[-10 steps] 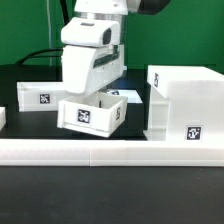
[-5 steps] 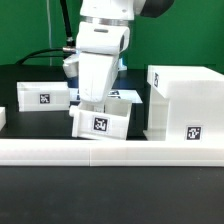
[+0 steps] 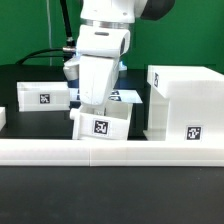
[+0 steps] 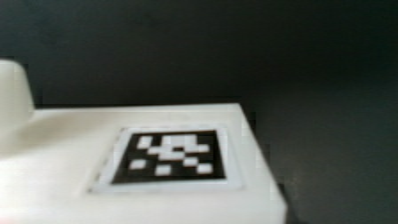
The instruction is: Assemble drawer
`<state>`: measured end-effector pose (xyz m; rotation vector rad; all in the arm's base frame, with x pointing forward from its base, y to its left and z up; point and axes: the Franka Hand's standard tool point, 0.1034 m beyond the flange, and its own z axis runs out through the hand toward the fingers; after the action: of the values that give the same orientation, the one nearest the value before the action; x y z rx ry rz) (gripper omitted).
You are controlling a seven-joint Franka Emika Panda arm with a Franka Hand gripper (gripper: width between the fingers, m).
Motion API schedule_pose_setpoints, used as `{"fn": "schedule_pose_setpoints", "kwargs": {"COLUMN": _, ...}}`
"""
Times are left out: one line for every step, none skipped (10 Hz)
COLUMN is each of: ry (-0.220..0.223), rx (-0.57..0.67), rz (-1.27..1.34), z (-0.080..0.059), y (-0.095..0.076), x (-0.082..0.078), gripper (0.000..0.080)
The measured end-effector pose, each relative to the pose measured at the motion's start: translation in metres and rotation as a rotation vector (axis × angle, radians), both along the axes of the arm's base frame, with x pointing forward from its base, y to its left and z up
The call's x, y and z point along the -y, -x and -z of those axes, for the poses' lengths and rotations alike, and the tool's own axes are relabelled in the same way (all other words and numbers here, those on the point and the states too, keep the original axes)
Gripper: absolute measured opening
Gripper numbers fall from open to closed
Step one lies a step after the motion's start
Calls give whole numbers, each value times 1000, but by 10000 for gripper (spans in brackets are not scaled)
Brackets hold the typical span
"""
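My gripper (image 3: 96, 105) reaches down into a small open white drawer box (image 3: 100, 126) with a black-and-white tag on its front. The box hangs tilted, one corner low, just above the table, so the gripper is shut on its wall. The fingers are hidden behind the hand and the box. The large white drawer case (image 3: 185, 100) stands to the exterior view's right, close beside the box. The wrist view shows only a white panel with a tag (image 4: 169, 157), close and blurred, with no fingers visible.
A second white tagged part (image 3: 40, 97) stands at the exterior view's left. The marker board (image 3: 130, 96) lies flat behind the box. A long white rail (image 3: 110, 152) runs along the front. A small white piece (image 3: 3, 118) sits at the far left edge.
The gripper moved to the exterior view's right and turned. The small drawer box went with it, already tilted, and has turned a little further in the last half second.
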<state>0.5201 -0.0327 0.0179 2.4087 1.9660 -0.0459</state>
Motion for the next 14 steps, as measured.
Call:
{"fn": "schedule_pose_setpoints", "kwargs": {"ry": 1, "rx": 2, "rz": 6, "z": 0, "y": -1, "x": 2, "gripper": 41}}
{"fn": "schedule_pose_setpoints", "kwargs": {"ry": 0, "rx": 2, "rz": 5, "z": 0, "y": -1, "x": -1, "gripper": 41}}
{"fn": "schedule_pose_setpoints", "kwargs": {"ry": -6, "rx": 3, "rz": -32, "z": 0, "y": -1, "x": 2, "gripper": 41}}
{"fn": "schedule_pose_setpoints", "kwargs": {"ry": -28, "rx": 7, "rz": -50, "z": 0, "y": -1, "x": 16, "gripper": 41}}
{"fn": "schedule_pose_setpoints", "kwargs": {"ry": -52, "rx": 9, "rz": -52, "z": 0, "y": 0, "x": 28, "gripper": 41}}
{"fn": "schedule_pose_setpoints", "kwargs": {"ry": -62, "rx": 7, "rz": -47, "z": 1, "y": 1, "x": 27, "gripper": 41}}
{"fn": "schedule_pose_setpoints", "kwargs": {"ry": -61, "rx": 3, "rz": -51, "z": 3, "y": 1, "x": 22, "gripper": 41}}
{"fn": "schedule_pose_setpoints", "kwargs": {"ry": -58, "rx": -1, "rz": -50, "z": 4, "y": -1, "x": 15, "gripper": 41}}
{"fn": "schedule_pose_setpoints", "kwargs": {"ry": -57, "rx": 0, "rz": -61, "z": 5, "y": -4, "x": 10, "gripper": 41}}
{"fn": "schedule_pose_setpoints", "kwargs": {"ry": -57, "rx": -1, "rz": -60, "z": 6, "y": -3, "x": 11, "gripper": 41}}
{"fn": "schedule_pose_setpoints", "kwargs": {"ry": -57, "rx": -2, "rz": -58, "z": 6, "y": -3, "x": 12, "gripper": 41}}
{"fn": "schedule_pose_setpoints", "kwargs": {"ry": -53, "rx": -10, "rz": -75, "z": 7, "y": -3, "x": 10, "gripper": 41}}
{"fn": "schedule_pose_setpoints", "kwargs": {"ry": -42, "rx": -25, "rz": -116, "z": 8, "y": -8, "x": 4, "gripper": 41}}
{"fn": "schedule_pose_setpoints", "kwargs": {"ry": -42, "rx": -18, "rz": -125, "z": 7, "y": -13, "x": 0, "gripper": 41}}
